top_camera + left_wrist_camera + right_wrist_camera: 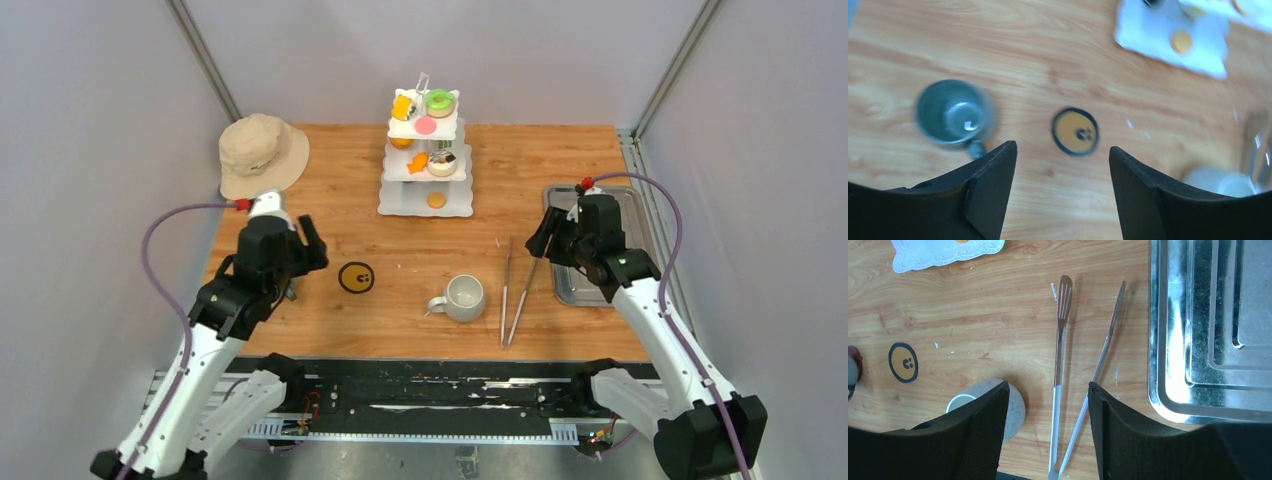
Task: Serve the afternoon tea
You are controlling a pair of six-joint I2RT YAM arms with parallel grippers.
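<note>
A beige cloth bucket hat (262, 152) sits at the far left corner of the wooden tabletop (420, 240). A shiny rectangular steel tray (1198, 340) lies along the right edge, with long metal tongs (1062, 330) just left of it. A round yellow, black-rimmed disc (356, 277) lies left of centre.

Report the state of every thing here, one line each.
left gripper: open, empty
right gripper: open, empty, above the tongs
tongs: lying flat, arms spread
tiered stand: upright, pastries on every tier
centre mug: upright, empty
left mug: upright, empty, blurred
steel tray: flat, visible part bare
hat: crown up
</note>
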